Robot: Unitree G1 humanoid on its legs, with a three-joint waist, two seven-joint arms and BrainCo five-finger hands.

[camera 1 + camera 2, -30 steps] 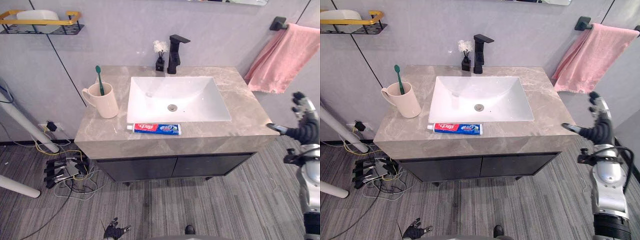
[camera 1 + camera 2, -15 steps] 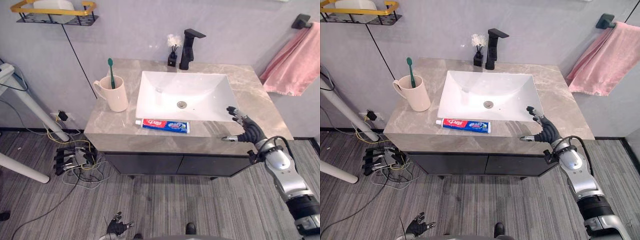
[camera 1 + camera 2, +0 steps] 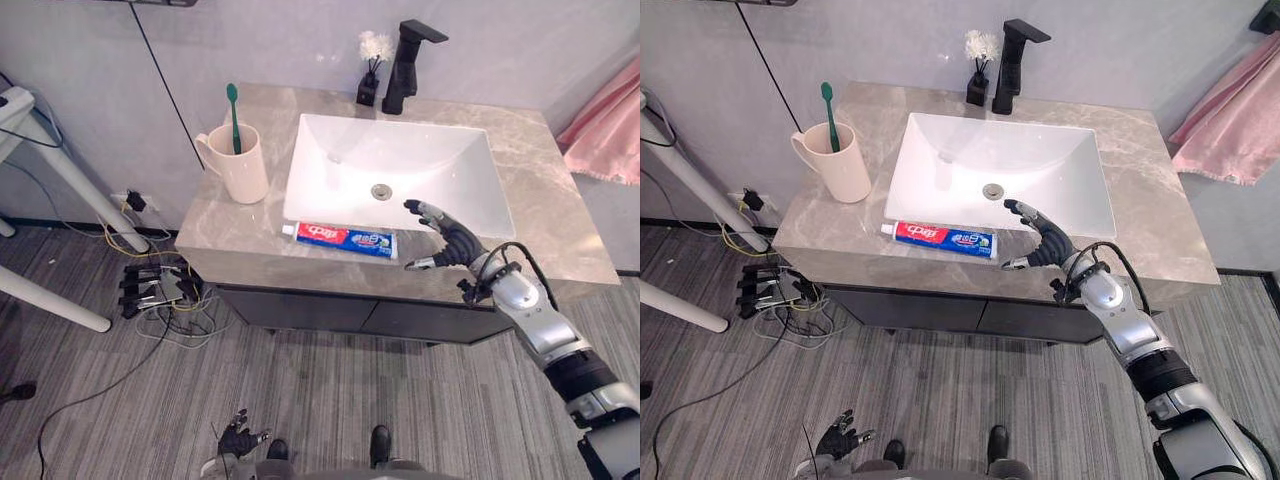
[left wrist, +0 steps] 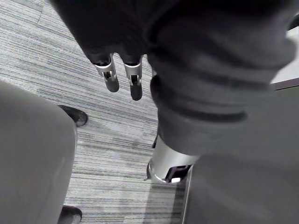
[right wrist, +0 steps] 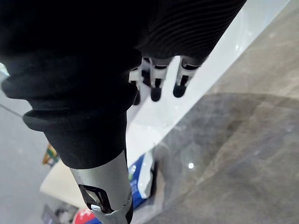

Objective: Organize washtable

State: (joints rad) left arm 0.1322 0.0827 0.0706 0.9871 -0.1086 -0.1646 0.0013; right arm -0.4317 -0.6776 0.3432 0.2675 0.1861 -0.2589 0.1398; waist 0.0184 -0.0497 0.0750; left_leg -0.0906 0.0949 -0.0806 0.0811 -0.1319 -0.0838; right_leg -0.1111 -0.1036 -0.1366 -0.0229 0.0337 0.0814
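Note:
A red, white and blue toothpaste tube (image 3: 341, 239) lies flat on the marble counter (image 3: 560, 225) along the front rim of the white sink (image 3: 400, 175). A cream mug (image 3: 240, 165) with a green toothbrush (image 3: 233, 113) standing in it sits at the counter's left end. My right hand (image 3: 446, 240) hovers open just right of the tube's flat end, fingers spread, apart from the tube. In the right wrist view the tube (image 5: 140, 179) shows past the straight fingers (image 5: 156, 88). My left hand (image 3: 236, 440) hangs low above the floor, fingers relaxed (image 4: 122, 78).
A black faucet (image 3: 410, 63) and a small black vase of white flowers (image 3: 372, 72) stand behind the sink. A pink towel (image 3: 612, 130) hangs at the right. Cables and a power strip (image 3: 155, 295) lie on the floor at the left, beside white stand legs (image 3: 50, 310).
The camera has shifted, so the whole scene sits differently. My right hand has moved left along the counter's front edge, from near the right end to just beside the toothpaste tube.

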